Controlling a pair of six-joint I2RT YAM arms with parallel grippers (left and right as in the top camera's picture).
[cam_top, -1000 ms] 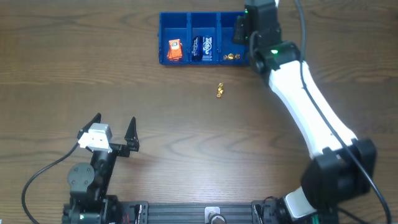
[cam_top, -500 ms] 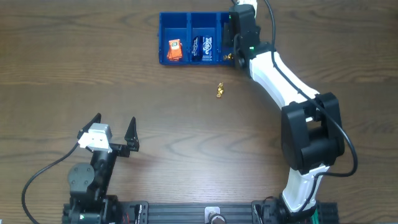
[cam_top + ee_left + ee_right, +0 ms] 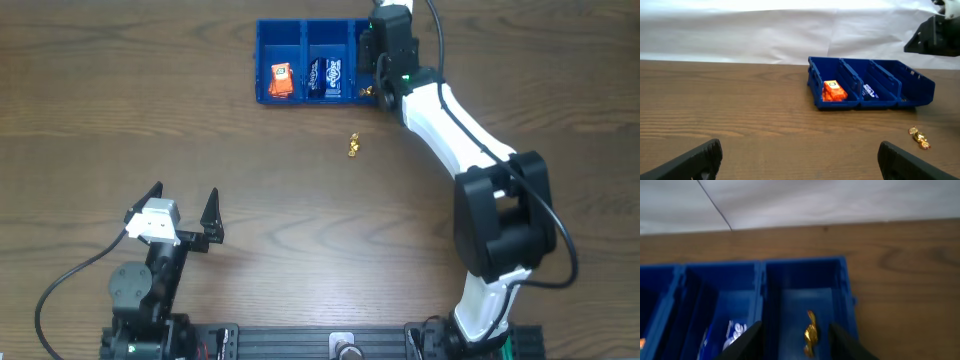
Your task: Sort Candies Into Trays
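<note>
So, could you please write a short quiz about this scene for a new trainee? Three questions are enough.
1. True or false: the orange candy lies in the middle compartment of the blue tray.
2. The right gripper hangs above which compartment?
A) the one holding a gold-wrapped candy
B) the one with the blue candies
C) the one with the orange candy
3. What lies on the wooden table outside the tray?
Key: 1 false, it is in an end compartment. 2 A. 3 a loose gold candy.
</note>
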